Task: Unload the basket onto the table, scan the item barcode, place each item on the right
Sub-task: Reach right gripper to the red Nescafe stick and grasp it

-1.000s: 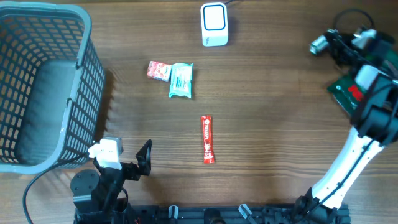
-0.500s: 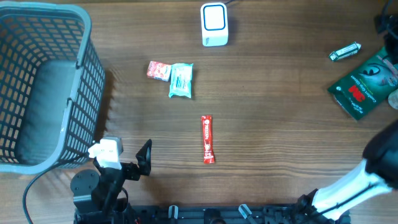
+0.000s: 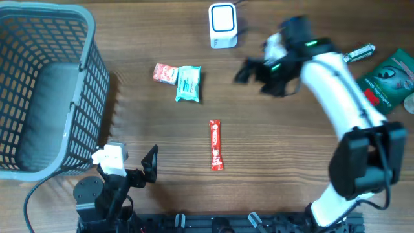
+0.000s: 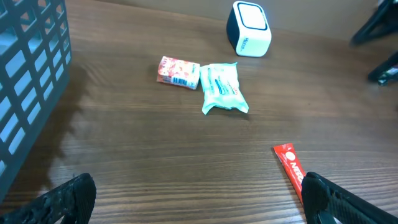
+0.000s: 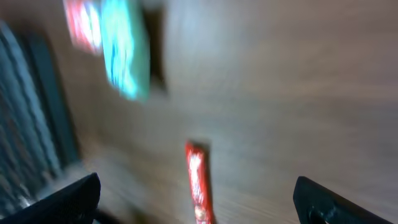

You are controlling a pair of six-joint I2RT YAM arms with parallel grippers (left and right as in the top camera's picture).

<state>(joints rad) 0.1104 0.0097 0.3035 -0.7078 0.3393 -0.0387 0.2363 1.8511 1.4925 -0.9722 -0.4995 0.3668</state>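
Currently no item is presented to the scanner (image 3: 223,26), which stands at 12 o'clock on the bench (image 3: 278,168). The right arm (image 3: 326,81) reaches over the bench at about 1 o'clock and appears blurred; its jaws stand wide and carry nothing. The left arm (image 3: 107,188) sits at 7 o'clock beside the basket (image 3: 97,84); its jaws are likewise wide and empty.

Several items lie unheld. A red stick (image 3: 216,144) lies below centre toward 6 o'clock. A teal pack (image 3: 188,83) lies just beside a small red pack (image 3: 165,73) at 11 o'clock. A silver bar (image 3: 359,54) and a green packet (image 3: 385,74) lie at 2 o'clock, well apart from these.

Judged from this layout, those two may be finished, while the other three await scanning. Which one comes next cannot be told.

Labels:
- Red stick: white lettering, too small to read.
- Small red pack: in the left wrist view, a white panel with dark bars, probably its barcode.
- Teal pack and green packet: print illegible.
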